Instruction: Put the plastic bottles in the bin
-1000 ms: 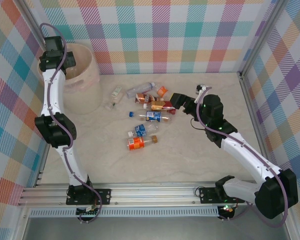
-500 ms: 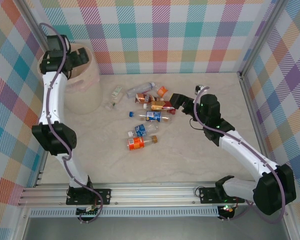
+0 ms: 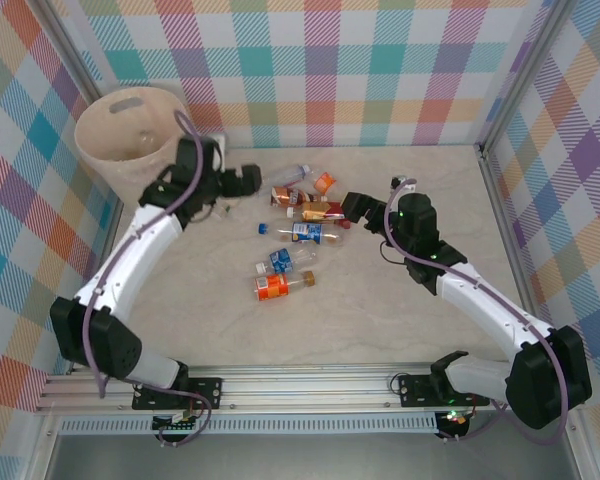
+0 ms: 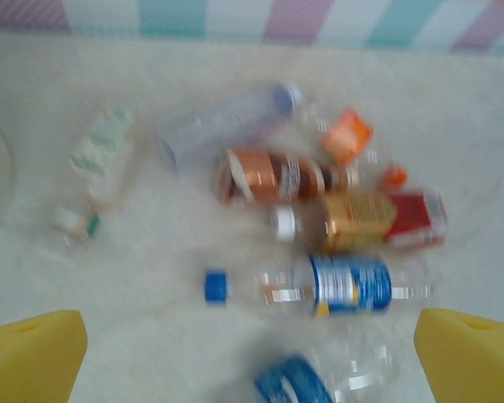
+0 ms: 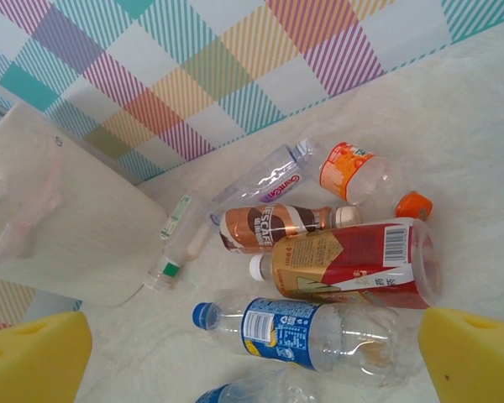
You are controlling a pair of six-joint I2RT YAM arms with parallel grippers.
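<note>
Bin: your bin (image 3: 105,165) stands in the far left corner of the table (image 3: 210,320), mouth up and well apart from the pile.
Bottles: the plastic bottles (image 3: 300,212) lie scattered mid-table. Most are bunched together, with two more nearer you, the orange-labelled bottle (image 3: 273,288) nearest.
Left gripper: the left gripper (image 3: 246,178) hangs over the pile's left edge, between bin and bottles. Its pads are spread wide with nothing in them, and its own view is blurred.
Right gripper: the right gripper (image 3: 348,208) sits at the pile's right edge, jaws parted and empty, with the foam pads framing the heap.
Blue-labelled bottle: the blue-labelled bottle (image 5: 319,332) lies on its side, close to the right pads. It looks like your easiest pick.
Red-labelled bottle: the red-labelled bottle (image 5: 353,264) lies just beside the blue one, on its far side.
Handling: I'd judge these light, empty and thin-walled. They'll buckle under a squeeze, and the round ones will likely roll or skid on the smooth top.
Hold: take one across the labelled belly, with the jaws square to its long axis. The neck is stiffer but narrow and easy to miss.
Watch: the neighbours crowd close, so closing on one may nudge the others.
</note>
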